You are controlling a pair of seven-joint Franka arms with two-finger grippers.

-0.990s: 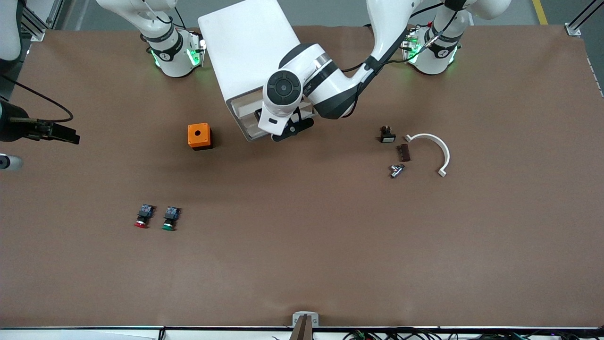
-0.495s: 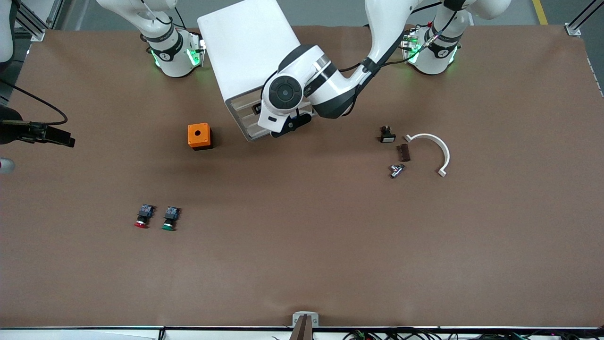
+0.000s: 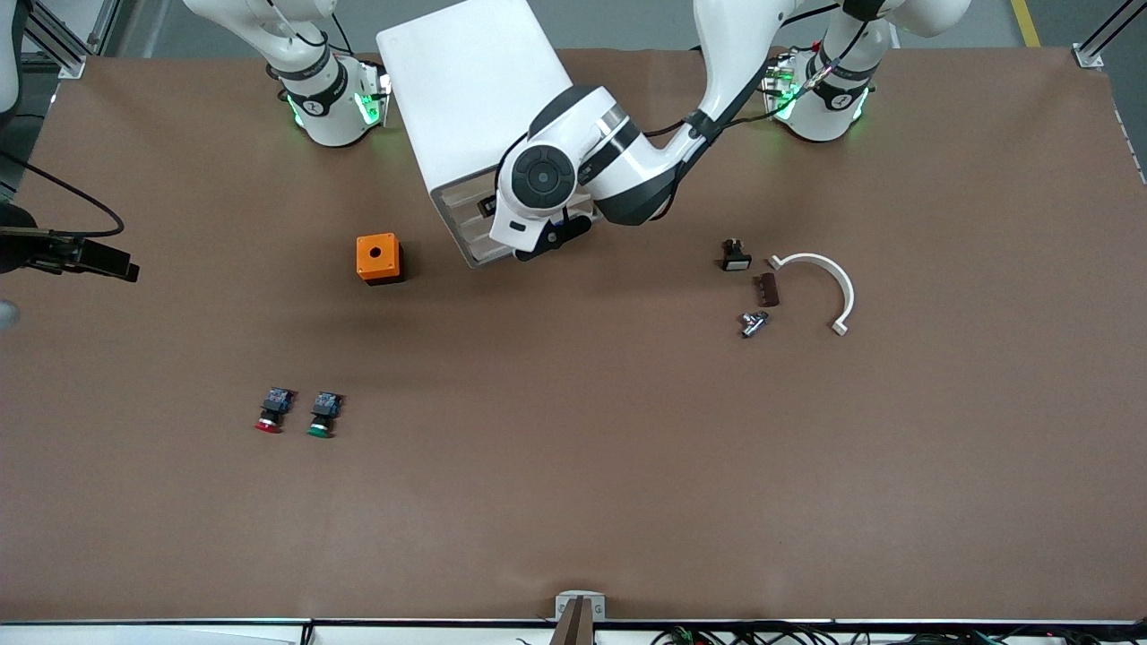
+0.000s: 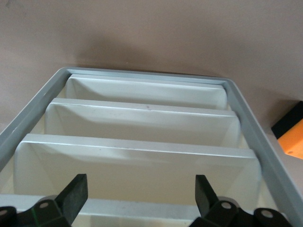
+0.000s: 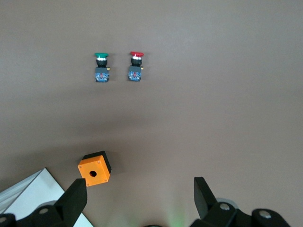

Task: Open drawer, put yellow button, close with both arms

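The white drawer cabinet (image 3: 466,98) stands between the two arm bases. Its front (image 3: 472,224) faces the front camera, and all its drawers look flush. My left gripper (image 3: 548,240) sits right at that front, mostly hidden under its own wrist. In the left wrist view the left gripper (image 4: 140,191) is open and empty, with stacked white drawer fronts (image 4: 142,123) in a grey frame before it. My right gripper (image 5: 137,198) is open and empty, held high above the table near its base. The yellow button is not visible in any view.
An orange box with a hole (image 3: 378,258) stands beside the cabinet toward the right arm's end. It also shows in the right wrist view (image 5: 94,170). A red-capped button (image 3: 271,410) and a green-capped button (image 3: 323,415) lie nearer the front camera. Small parts (image 3: 757,291) and a white curved piece (image 3: 843,279) lie toward the left arm's end.
The drawers that looked flush a second ago still look flush with the cabinet. My left gripper has moved in toward the cabinet front.
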